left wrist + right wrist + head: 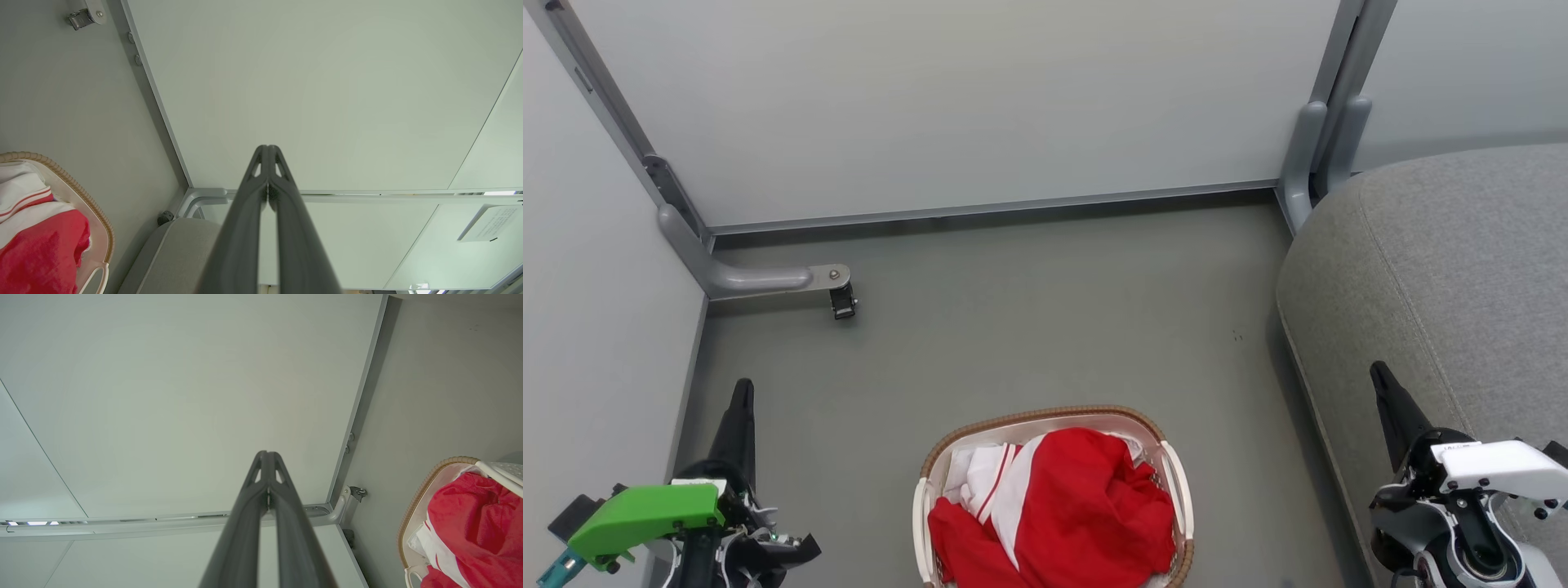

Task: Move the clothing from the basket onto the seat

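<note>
Item, basket (1045, 416): oval, white perforated plastic, brown woven-look rim, white handles at either side. Standing upright on the grey floor (1029, 318), at the middle of its near edge in the head view, well apart from the far edge and clear of both grippers.

Item, clothing (1086, 506): bright red fabric with white panels and thin red-and-white stripe trim. Crumpled in a heap inside the basket, filling it and rising a little above the rim. None of it on the floor or outside the basket.

Item, seat (1462, 269): large grey upholstered cushion, rounded corner, stitched seam. Along the right edge of the floor, near the basket but not touching it. Bare on top where seen.

Item, left gripper (742, 385): at the floor's near left corner, under a green cover (645, 510). Two dark fingers pressed together at the tips, nothing between them, as seen in the left wrist view (267, 149). Well apart from the basket.

Item, right gripper (1377, 369): at the lower right, in front of the seat's edge, under a white cover (1499, 461). Pincer likewise closed tip to tip and empty, as seen in the right wrist view (267, 454).

Surroundings: pale partition panels (964, 106) along the far and left edges of the floor; grey frame foot with a small caster (843, 304) near the far left corner.
</note>
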Robot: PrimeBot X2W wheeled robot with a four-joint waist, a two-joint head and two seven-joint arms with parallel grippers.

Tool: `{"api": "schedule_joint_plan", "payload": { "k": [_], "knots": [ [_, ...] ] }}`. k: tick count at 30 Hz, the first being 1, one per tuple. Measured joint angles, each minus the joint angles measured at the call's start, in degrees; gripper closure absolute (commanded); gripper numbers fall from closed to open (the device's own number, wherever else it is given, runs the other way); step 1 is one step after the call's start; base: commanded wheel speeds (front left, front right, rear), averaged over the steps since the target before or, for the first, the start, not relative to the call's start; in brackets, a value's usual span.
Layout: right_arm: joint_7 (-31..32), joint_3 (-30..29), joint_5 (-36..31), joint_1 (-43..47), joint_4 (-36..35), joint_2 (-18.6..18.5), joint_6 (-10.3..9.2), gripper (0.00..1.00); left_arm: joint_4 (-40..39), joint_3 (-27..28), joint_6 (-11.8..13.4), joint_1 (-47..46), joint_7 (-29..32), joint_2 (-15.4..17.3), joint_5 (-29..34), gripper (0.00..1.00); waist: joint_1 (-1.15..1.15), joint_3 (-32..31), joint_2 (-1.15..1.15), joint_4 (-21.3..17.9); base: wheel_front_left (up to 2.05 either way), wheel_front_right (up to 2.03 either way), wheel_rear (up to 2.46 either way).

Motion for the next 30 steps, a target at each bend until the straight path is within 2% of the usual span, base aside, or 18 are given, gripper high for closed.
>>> {"api": "schedule_joint_plan", "payload": {
  "k": [1,10,17,30],
  "knots": [
    [0.0,0.0,-0.01,0.02,0.11,0.04,0.0,0.0,0.09,-0.01,-0.01,0.04,0.0,-0.04,0.01,0.0,0.0,0.0,0.0,0.0,0.0,0.0,0.0],
    [-1.14,1.11,-1.24,1.27,2.41,0.29,-0.02,0.0,3.01,-0.97,0.0,1.83,-1.29,-0.31,1.4,0.0,0.0,0.07,0.0,0.0,0.0,0.0,0.0],
    [-3.18,1.96,-6.84,1.01,2.92,-0.55,-0.02,0.0,3.54,-2.29,0.0,1.69,-3.18,0.35,7.9,0.0,0.0,0.15,0.0,-0.04,0.0,0.0,0.0],
    [-6.37,3.49,-21.21,-0.02,3.32,-1.57,-0.02,0.0,5.02,-4.42,0.0,1.08,-6.45,1.66,23.07,0.0,0.0,0.32,0.0,-0.1,0.0,0.0,0.0]
  ]
}}
